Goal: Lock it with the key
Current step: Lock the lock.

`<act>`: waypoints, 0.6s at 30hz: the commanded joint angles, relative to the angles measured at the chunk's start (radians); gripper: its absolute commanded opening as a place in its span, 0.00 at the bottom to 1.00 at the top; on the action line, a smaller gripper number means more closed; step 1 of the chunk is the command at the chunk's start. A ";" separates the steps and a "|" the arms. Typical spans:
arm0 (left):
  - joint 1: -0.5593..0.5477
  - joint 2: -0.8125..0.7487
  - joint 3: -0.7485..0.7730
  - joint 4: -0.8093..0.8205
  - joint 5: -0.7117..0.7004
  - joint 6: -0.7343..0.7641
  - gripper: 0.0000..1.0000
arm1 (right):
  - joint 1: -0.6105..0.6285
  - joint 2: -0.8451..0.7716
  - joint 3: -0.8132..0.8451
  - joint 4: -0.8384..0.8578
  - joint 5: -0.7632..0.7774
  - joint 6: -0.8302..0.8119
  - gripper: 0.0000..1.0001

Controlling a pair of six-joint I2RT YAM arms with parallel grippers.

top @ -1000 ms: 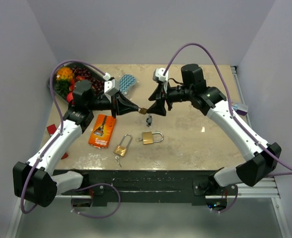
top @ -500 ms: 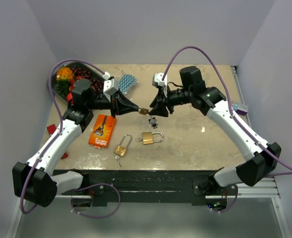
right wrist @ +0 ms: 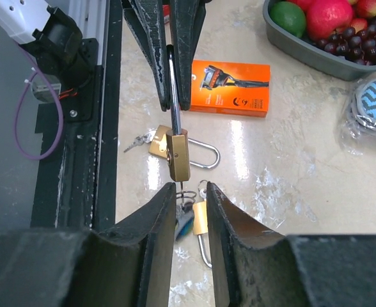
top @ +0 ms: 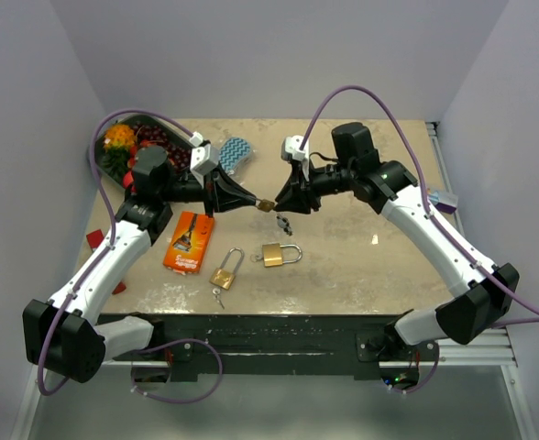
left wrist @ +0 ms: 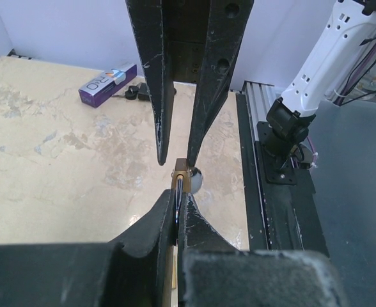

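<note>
Left gripper [left wrist: 177, 203] first: clamped right down, fingers pinched flat on the steel loop of a small brass padlock [right wrist: 178, 157]. That padlock is up in the air over the middle of the table [top: 361, 266], body sticking out past the fingertips. A bunch of keys [top: 283, 224] dangles just under it; whether one of them sits in the lock, I cannot tell.

Right gripper [right wrist: 189, 186] is nose to nose with it. Jaws are partway apart, a narrow gap between them, one finger on each side of the hanging key ring just below the brass body. I see nothing pinched between them. From the left wrist view those two fingers come down from above and flank the end of the padlock, close but with a little space on each side.

Down on the table, nearer the arm bases, lie two more padlocks. One [top: 223, 274] lies tilted with a small key [top: 217, 297] just beside it. The other [top: 274, 255] lies flat with its loop pointing right. Left of them is an orange box [top: 187, 241]. Far left corner holds a dark tray [right wrist: 316, 56] of fruit, with a blue zigzag pad [top: 236, 151] next to it. A purple box [left wrist: 108, 80] sits at the right edge.
</note>
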 commanded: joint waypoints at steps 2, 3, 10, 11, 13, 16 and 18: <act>0.001 0.001 0.045 0.084 0.013 -0.043 0.00 | 0.000 -0.023 -0.013 0.015 -0.046 -0.012 0.27; 0.001 0.003 0.046 0.087 0.012 -0.043 0.00 | 0.002 -0.023 -0.013 0.013 -0.047 -0.012 0.26; 0.001 0.020 0.047 0.113 0.012 -0.061 0.00 | 0.002 -0.019 -0.006 0.013 -0.047 -0.018 0.09; 0.001 0.020 0.047 0.113 0.010 -0.061 0.00 | 0.002 -0.016 -0.003 0.012 -0.047 -0.016 0.05; 0.003 0.020 0.047 0.107 0.009 -0.055 0.00 | 0.000 -0.016 0.000 0.009 -0.049 -0.015 0.00; 0.013 0.026 0.051 0.104 0.001 -0.053 0.00 | -0.003 -0.017 -0.001 -0.007 -0.018 -0.018 0.00; 0.036 0.034 0.059 0.108 0.001 -0.049 0.00 | -0.018 -0.017 -0.009 -0.019 -0.012 -0.030 0.00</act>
